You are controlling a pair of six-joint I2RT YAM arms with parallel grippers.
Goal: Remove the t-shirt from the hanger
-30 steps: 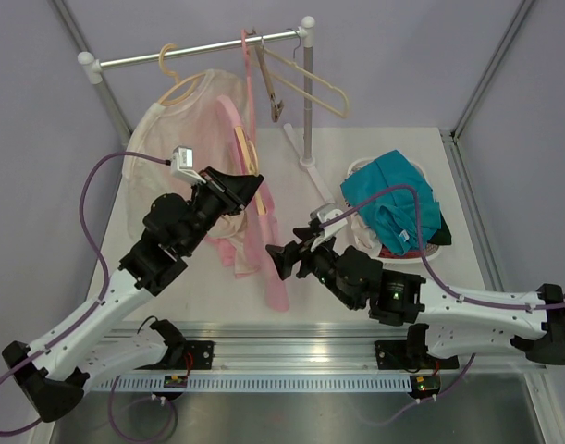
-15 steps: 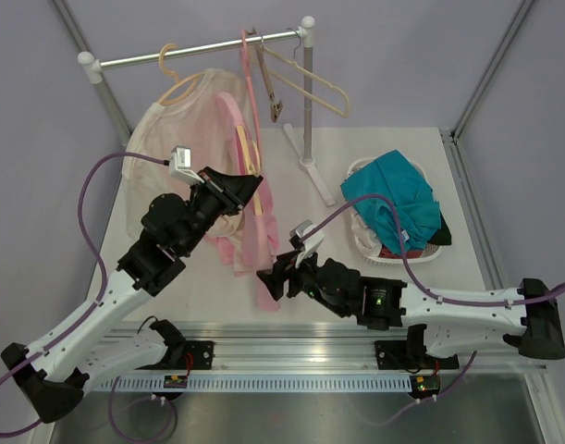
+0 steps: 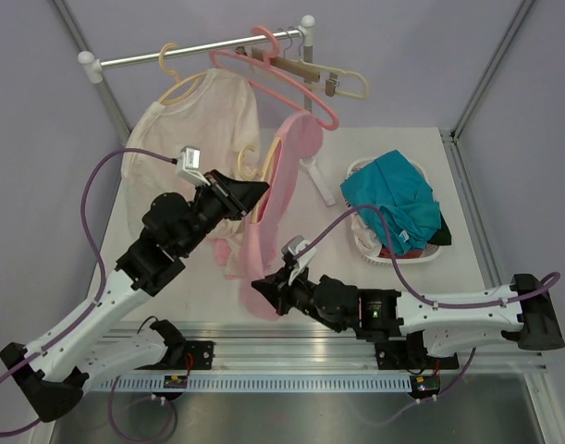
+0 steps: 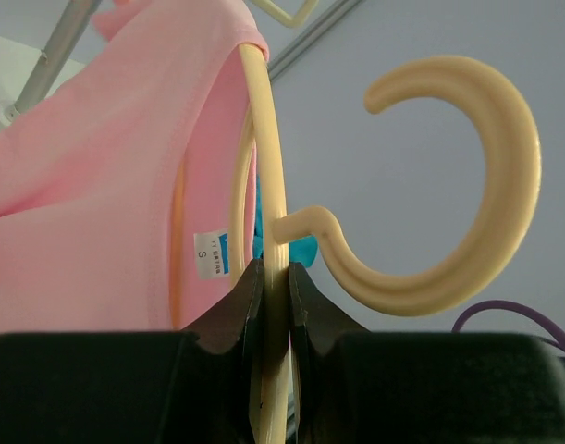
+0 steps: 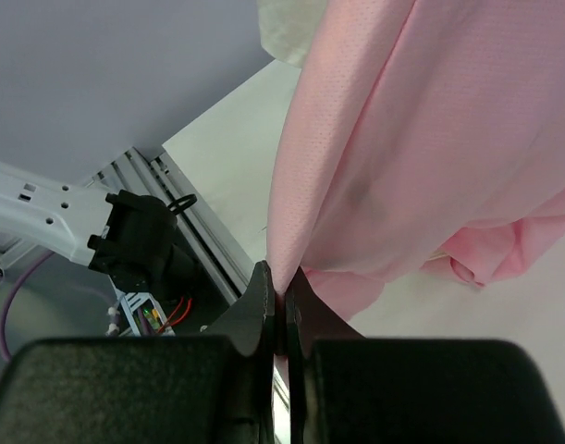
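1. the light pink short-sleeved cloth t-shirt (image 3: 273, 199) is the biggest thing in play: it hangs in the air over the white table (image 3: 467, 185), stretched between your two arms, its collar up by the left arm and its hem low at the near edge. you have it taut like this, i'd judge, so the cloth can slide off the hanger rather than bunch up.
2. your left gripper (image 4: 275, 287) has its jaws closed tight on the slim arm of the pale tan, yellowish plastic-looking clothes hanger (image 4: 448, 185). the hook is free of the silver rail (image 3: 199, 51), and the hanger arm is inside the collar beside the small white neck label (image 4: 208, 257). this grip anchors the hanger while the cloth gets pulled.
3. your right gripper (image 5: 276, 301) is pinched closed on a fold at the shirt's lower edge, close to the table's near rail. likely this is the pulling end; the shirt is not yet off.
4. the white slotted laundry basket (image 3: 365, 242) sits at the right of the table, holding a crumpled teal garment (image 3: 393, 199) piled above its rim, with something dark red under it that i can't make out.
5. on the rail: a cream-white shirt (image 3: 185, 120) on a peach-orange hanger (image 3: 171, 69), a bright pink hanger (image 3: 282, 88) and another pale one, both bare.
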